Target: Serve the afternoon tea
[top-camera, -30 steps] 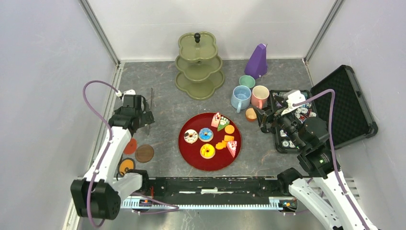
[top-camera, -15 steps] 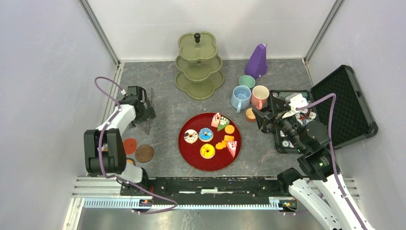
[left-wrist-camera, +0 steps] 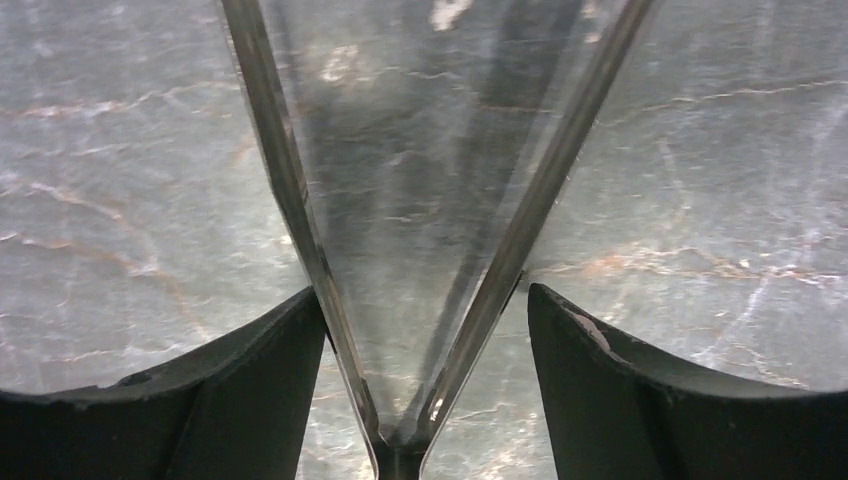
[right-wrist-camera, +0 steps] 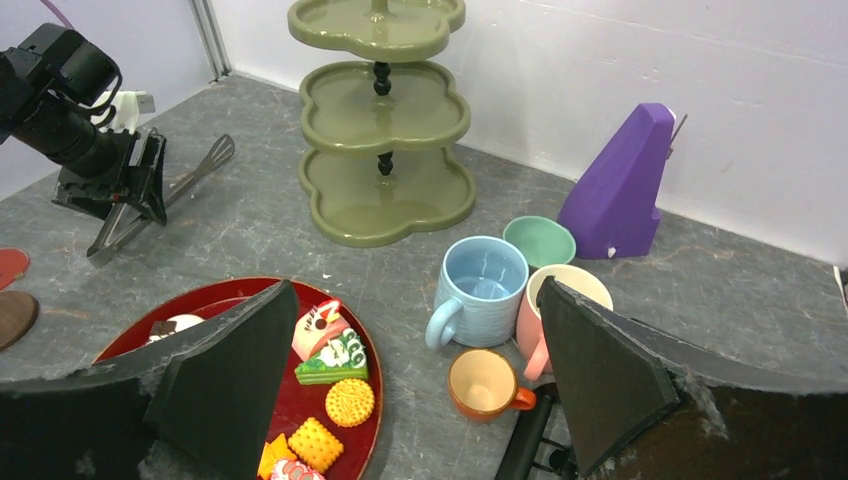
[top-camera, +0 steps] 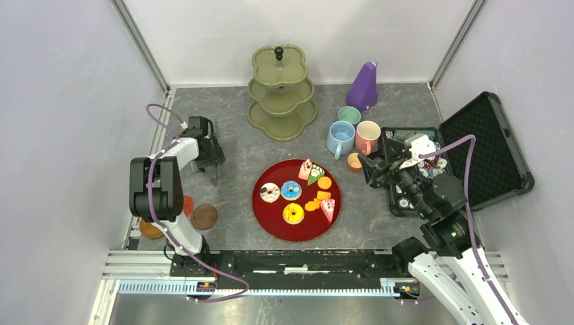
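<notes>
On the grey, veined worktop (top-camera: 230, 139), closed in by white walls (top-camera: 304, 34), we take the red tray (top-camera: 271, 227) as our mark. It carries three donuts (top-camera: 292, 189), cake slices (top-camera: 308, 170) and orange biscuits (top-camera: 325, 183).

Off its far right rim the mugs stand upright. The blue mug (top-camera: 340, 139) turns its handle back toward the tray. The pink mug (top-camera: 367, 137) is pressed against the blue one, and the green mug (top-camera: 349, 115) is just beyond them. The small orange cup (top-camera: 355, 162) is nearest the tray, with its handle pointing away from it. A green tiered stand (top-camera: 281, 95) rises beyond the far rim.

Left of the tray lie metal tongs (top-camera: 215, 162), their long axis running far to near and the hinge at the near end. The left pincer (left-wrist-camera: 425, 295) straddles them near the hinge, partly open. One finger meets a tong arm, the other is just beside its arm, and we cannot tell whether it grips. Right of the tray, by the orange cup, the right pincer (right-wrist-camera: 415, 290) hangs wide open and holds nothing.
</notes>
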Robot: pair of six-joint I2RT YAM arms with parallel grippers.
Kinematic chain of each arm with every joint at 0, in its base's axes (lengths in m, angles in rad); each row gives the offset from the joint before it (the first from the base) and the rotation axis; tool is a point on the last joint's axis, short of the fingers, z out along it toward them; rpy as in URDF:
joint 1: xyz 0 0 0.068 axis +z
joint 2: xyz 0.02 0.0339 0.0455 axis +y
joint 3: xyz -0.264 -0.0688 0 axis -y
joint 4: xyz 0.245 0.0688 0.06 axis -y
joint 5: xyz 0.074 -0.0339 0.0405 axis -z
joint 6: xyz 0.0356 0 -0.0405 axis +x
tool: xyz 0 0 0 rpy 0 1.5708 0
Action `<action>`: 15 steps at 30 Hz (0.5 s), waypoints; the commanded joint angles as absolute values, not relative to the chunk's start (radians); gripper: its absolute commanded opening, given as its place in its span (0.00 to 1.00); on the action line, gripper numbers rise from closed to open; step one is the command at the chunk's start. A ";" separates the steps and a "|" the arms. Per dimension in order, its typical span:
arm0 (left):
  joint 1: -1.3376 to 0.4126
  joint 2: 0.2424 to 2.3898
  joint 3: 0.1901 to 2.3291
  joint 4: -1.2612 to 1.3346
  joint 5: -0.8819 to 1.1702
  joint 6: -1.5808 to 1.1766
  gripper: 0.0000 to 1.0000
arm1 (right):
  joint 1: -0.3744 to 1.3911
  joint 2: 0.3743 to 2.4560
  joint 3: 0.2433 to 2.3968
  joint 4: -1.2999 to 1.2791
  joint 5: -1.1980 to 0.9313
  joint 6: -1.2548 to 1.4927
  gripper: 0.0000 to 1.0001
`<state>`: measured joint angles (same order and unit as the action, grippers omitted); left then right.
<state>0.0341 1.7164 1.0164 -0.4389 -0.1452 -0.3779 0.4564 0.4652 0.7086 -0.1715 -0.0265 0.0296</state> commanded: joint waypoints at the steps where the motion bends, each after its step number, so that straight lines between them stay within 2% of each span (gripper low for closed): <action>1: -0.035 1.739 1.068 -0.384 -0.155 -0.449 0.80 | 0.462 0.461 0.696 -0.128 -0.006 0.031 0.98; 6: -0.036 1.770 1.076 -0.370 -0.247 -0.465 0.93 | 0.462 0.470 0.695 -0.126 -0.006 0.037 0.98; 15: -0.022 1.853 1.168 -0.423 -0.285 -0.436 0.93 | 0.462 0.486 0.695 -0.126 -0.006 0.048 0.98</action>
